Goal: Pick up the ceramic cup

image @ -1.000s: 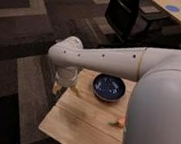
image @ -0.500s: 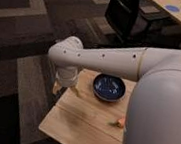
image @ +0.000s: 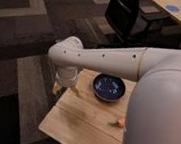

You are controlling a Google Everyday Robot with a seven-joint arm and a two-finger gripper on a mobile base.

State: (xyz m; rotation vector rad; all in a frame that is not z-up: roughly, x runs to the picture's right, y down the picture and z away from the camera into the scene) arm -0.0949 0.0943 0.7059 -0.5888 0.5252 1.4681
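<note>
Arm (image: 105,61) unmoved; gripper (image: 66,89) spread wide at table (image: 84,123) edge, bowl (image: 109,87) beside.

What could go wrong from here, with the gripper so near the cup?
1. The cup stands near the edge of the table, mostly hidden under the open gripper. A misaligned descent might tip it or push it off.
2. The bowl lies close beside the arm. A sideways sweep might knock it.
</note>
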